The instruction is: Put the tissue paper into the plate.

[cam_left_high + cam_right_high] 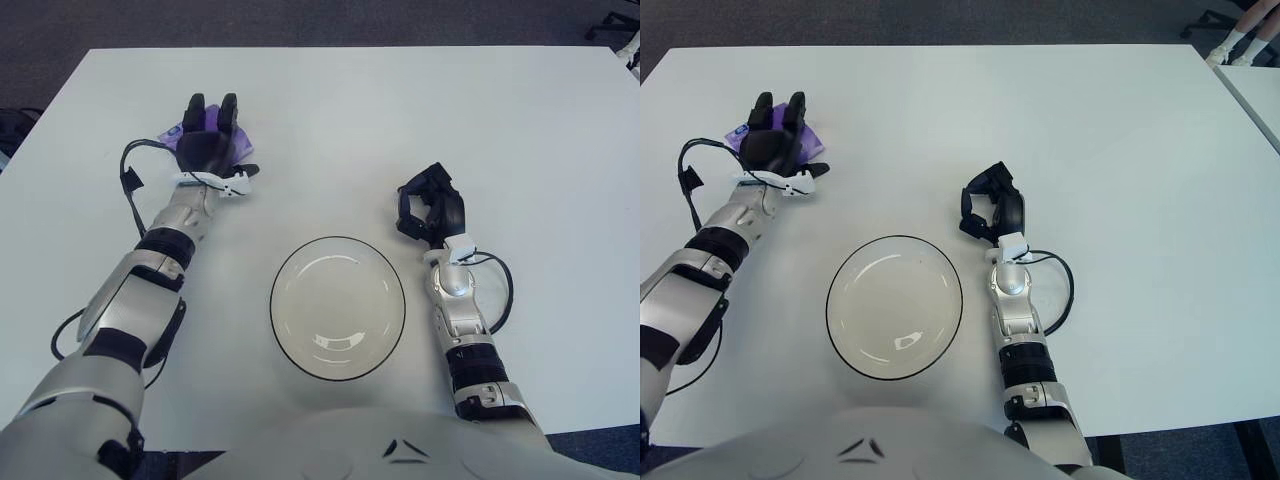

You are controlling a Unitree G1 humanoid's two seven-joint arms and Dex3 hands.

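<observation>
On the white desk (420, 110), the left hand (205, 150) lies over the crumpled purple tissue paper (240, 148) at the far left, its black fingers (228, 106) stretched out flat across it rather than closed around it. The clear round glass plate (337, 306) sits near centre. The right hand (432, 208) shows just right of the plate, fingers curled, holding nothing.
</observation>
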